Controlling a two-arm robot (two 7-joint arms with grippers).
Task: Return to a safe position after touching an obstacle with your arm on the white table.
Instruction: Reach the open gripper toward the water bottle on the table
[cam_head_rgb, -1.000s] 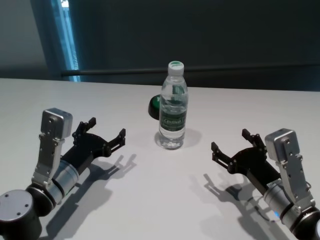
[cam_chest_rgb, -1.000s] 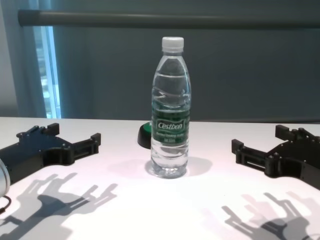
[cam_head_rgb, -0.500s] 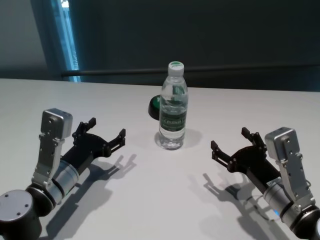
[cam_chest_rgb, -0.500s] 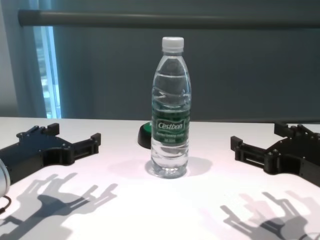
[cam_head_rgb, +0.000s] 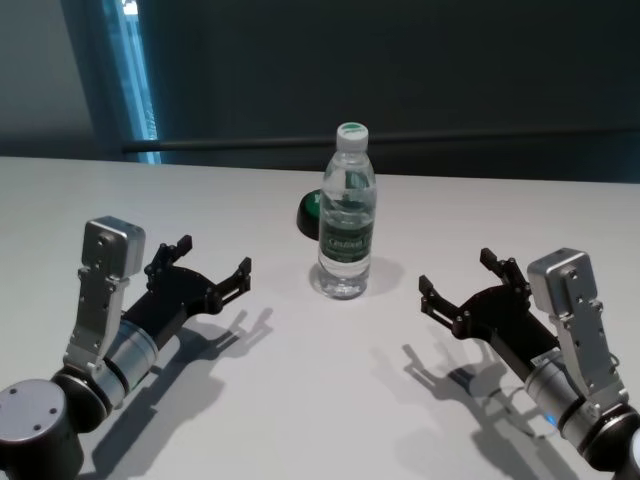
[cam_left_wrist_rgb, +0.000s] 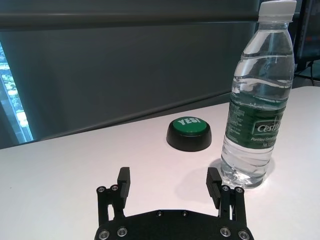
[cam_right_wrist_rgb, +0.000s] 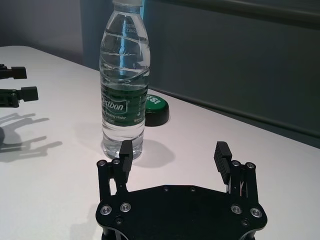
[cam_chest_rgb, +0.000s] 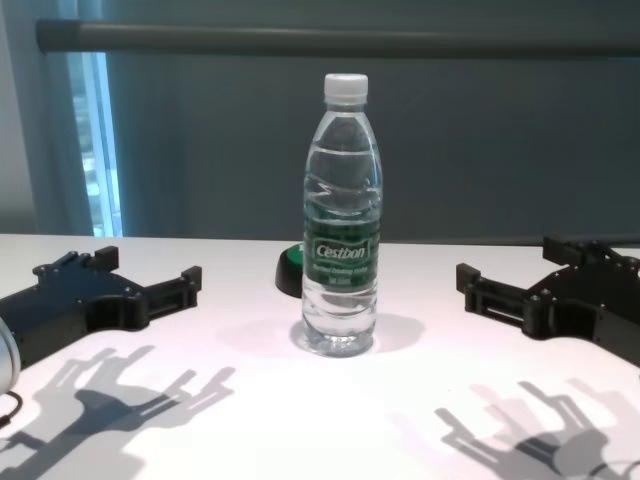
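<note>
The obstacle, a tall clear water bottle with a white cap and dark green "Cestbon" label, stands upright mid-table on the white table. It also shows in the chest view, the left wrist view and the right wrist view. My left gripper is open and empty, low over the table to the bottle's left, apart from it. My right gripper is open and empty to the bottle's right, a short gap away, not touching it.
A low black round button with a green "YES!" top sits just behind the bottle, toward its left. A dark wall and rail run behind the table's far edge. Bare tabletop lies in front of the bottle between both arms.
My right gripper has crept a little toward the bottle and slightly away from me. The left arm, the bottle and the button have not moved.
</note>
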